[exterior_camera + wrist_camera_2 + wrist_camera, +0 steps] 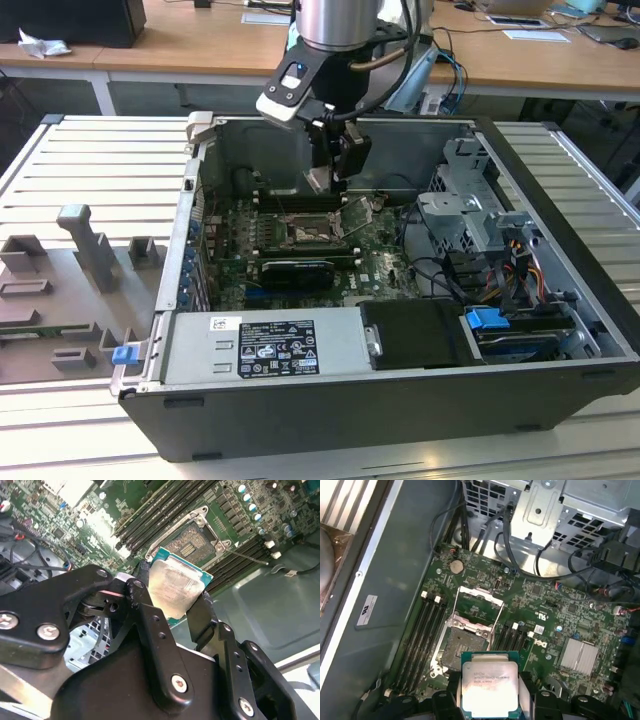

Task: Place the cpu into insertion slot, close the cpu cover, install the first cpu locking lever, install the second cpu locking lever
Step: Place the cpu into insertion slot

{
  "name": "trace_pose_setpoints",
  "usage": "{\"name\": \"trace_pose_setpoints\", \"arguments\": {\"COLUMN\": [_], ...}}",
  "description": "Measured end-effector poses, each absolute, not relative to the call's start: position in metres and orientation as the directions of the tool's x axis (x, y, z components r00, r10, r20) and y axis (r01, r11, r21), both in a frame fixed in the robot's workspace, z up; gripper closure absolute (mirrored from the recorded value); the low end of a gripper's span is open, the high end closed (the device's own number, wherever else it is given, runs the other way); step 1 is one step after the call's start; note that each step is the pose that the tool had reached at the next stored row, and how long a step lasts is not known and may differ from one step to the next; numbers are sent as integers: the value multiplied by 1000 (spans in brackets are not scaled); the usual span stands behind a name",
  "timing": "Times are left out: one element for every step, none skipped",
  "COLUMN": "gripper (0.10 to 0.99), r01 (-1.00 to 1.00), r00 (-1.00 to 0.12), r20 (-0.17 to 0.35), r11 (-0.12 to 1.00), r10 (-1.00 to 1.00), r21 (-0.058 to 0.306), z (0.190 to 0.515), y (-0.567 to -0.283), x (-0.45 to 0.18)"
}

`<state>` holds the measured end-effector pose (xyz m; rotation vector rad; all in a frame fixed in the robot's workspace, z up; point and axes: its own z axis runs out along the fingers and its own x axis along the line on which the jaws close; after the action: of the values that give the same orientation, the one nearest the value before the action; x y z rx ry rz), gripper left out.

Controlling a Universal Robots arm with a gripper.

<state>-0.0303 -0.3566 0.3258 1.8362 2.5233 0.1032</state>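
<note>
My gripper (332, 178) hangs inside the open computer case, shut on the cpu (175, 582), with a black finger (145, 600) on each of two opposite edges. The cpu's pale silver top (490, 685) faces both wrist cameras. It is held in the air a little above the green board, just off to one side of the insertion slot (461, 647). The insertion slot (192, 540) lies bare, its dark centre showing. The cpu cover (477, 601), a silver frame with a square window, is swung open on its hinge and stands up beside the slot (305, 232).
Long black memory slots (422, 630) flank the socket on both sides. A metal drive cage (470, 205) with cables fills the case on the exterior view's right. The power supply (265, 345) lies at the case front. A grey fixture (85, 260) rests on the table.
</note>
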Motion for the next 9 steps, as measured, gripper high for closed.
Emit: {"name": "trace_pose_setpoints", "arguments": {"gripper": [545,545,545,545,545,545,545,545,545], "r01": [955,959,965,972,976,978,983,987,989], "r00": [-293,-279,-259,-231,-213,-199,-177,-150,-135], "r20": [24,24,24,25,25,25,25,25,25], "r11": [291,277,257,229,211,198,175,148,134], "r10": [956,960,966,973,977,980,984,988,990], "r21": [64,63,61,60,60,59,59,58,57], "z": [325,323,322,320,318,317,316,314,313], "y": [-357,-357,-357,-357,-357,-357,-357,-357,-357], "x": [-30,-30,-30,-30,-30,-30,-30,-30,-30]}}
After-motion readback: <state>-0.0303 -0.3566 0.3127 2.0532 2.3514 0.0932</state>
